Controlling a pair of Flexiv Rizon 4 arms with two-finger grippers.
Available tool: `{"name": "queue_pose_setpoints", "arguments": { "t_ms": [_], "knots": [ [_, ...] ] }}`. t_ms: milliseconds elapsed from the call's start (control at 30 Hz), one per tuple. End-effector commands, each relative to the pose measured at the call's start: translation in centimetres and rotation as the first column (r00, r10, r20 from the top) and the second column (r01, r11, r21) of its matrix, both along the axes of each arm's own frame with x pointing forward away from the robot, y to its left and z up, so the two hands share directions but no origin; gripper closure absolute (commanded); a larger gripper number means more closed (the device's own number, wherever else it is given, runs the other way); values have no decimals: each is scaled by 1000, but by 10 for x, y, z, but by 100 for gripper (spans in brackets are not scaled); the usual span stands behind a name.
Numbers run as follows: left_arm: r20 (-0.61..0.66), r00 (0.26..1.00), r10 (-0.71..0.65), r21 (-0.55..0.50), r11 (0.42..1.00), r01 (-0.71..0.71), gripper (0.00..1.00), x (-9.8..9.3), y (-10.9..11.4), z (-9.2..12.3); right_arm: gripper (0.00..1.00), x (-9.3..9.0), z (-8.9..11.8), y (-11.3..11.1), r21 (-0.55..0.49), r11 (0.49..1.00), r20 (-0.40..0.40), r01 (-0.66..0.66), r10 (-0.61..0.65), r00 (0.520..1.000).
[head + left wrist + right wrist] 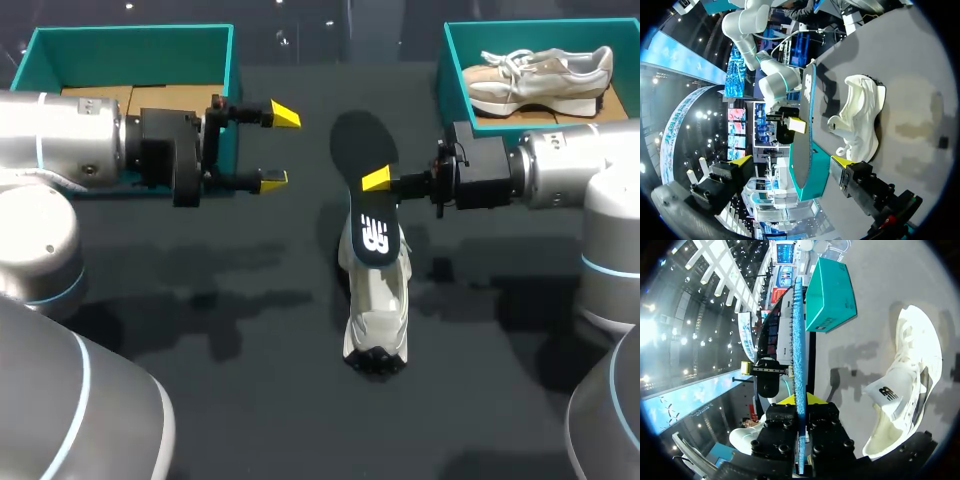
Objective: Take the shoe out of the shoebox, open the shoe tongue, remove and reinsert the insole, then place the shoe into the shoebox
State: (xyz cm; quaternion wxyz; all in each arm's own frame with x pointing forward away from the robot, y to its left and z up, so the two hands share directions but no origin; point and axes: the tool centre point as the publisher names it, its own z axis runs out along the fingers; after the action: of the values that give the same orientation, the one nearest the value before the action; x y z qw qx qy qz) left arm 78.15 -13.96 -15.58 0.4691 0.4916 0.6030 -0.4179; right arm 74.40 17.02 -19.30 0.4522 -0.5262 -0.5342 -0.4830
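A white shoe [376, 315] lies on the dark table at the centre, its opening towards the near side. Just above the shoe hangs a black insole [366, 150] with a white logo, and my right gripper [378, 180] is shut on its edge. In the right wrist view the insole [799, 340] shows edge-on, blue, between the fingers of the right gripper [799, 401], with the shoe [907, 385] beside it. My left gripper [277, 148] stands open and empty left of the insole. From the left wrist, the insole [802, 140] is ahead of the left gripper [792, 164], with the shoe [860, 115] beyond.
A teal shoebox [232, 60] with cardboard inside stands at the far left, behind my left arm. A second teal shoebox [448, 70] at the far right holds a beige shoe [540, 78].
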Motion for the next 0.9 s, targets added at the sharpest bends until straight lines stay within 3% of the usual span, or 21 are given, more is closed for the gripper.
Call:
{"name": "queue_pose_setpoints", "arguments": {
  "t_ms": [33,433,533,600,667,800,900],
  "knots": [
    [33,999,7,-121,993,-3,0,2,-10,-13,100,-1,0,1,-2,1000,0,2,-2,1000],
    [37,999,-10,-174,985,16,0,7,-31,-24,100,-11,-1,12,110,994,-26,-14,17,1000],
    [38,999,-17,-176,984,23,20,6,-35,-25,100,-13,-2,14,123,992,-23,-20,23,999],
    [40,999,-24,-173,984,30,23,5,-39,-27,100,-14,-2,16,136,990,-19,-23,26,999],
    [44,999,-26,-165,986,32,41,4,-43,-29,100,-14,-2,17,141,990,-16,-25,27,1000],
    [48,998,-39,-153,987,46,42,0,-52,-33,100,-14,-1,19,145,989,-12,-27,29,1000],
    [49,998,-44,-147,988,50,51,-1,-58,-36,100,-15,-1,20,146,989,-12,-28,30,999]
  ]
}}
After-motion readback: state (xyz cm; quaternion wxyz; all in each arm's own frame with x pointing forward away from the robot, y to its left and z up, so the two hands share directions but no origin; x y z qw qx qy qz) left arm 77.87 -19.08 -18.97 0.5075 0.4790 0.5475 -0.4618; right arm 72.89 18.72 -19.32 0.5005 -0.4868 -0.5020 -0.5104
